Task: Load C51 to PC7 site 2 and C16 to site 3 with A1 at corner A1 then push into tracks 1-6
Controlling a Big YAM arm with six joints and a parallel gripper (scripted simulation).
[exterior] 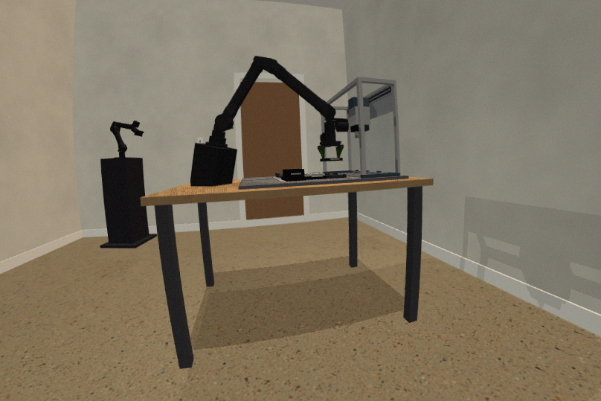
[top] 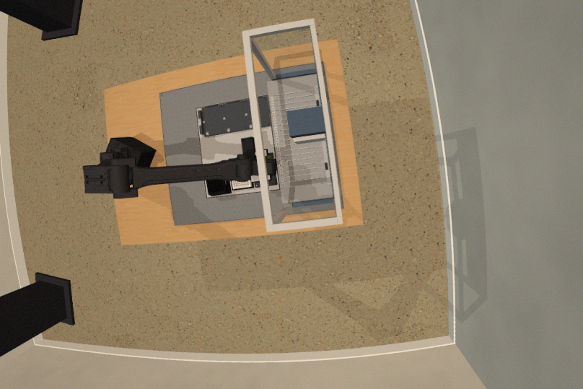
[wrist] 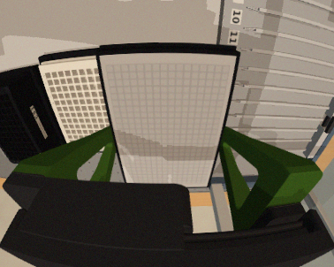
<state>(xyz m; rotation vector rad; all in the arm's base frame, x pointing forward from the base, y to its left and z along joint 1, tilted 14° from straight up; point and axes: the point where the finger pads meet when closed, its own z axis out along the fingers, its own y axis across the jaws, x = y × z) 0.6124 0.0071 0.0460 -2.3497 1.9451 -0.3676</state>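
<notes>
We're seeing a matt wood-grain counter (exterior: 204, 191), speckled rough-looking floor (exterior: 291, 362), a pale metal-looking frame (top: 256, 130), and matt green plastic-looking jaws gripping a finely gridded plate (wrist: 166, 115).

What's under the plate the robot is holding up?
Below the lifted 384-well plate, the fingers grip its sides. The 96-well plate and a black block show beside it. The nest straight underneath is hidden.

I'm looking into a bare lab room: a wooden table (exterior: 291, 188) carries a grey deck (top: 181, 206), well plates and a framed instrument enclosure (exterior: 395, 124) with numbered tracks (wrist: 272, 73). A second small arm stands on a black pedestal (exterior: 123, 202) near a brown door (exterior: 271, 143).
</notes>
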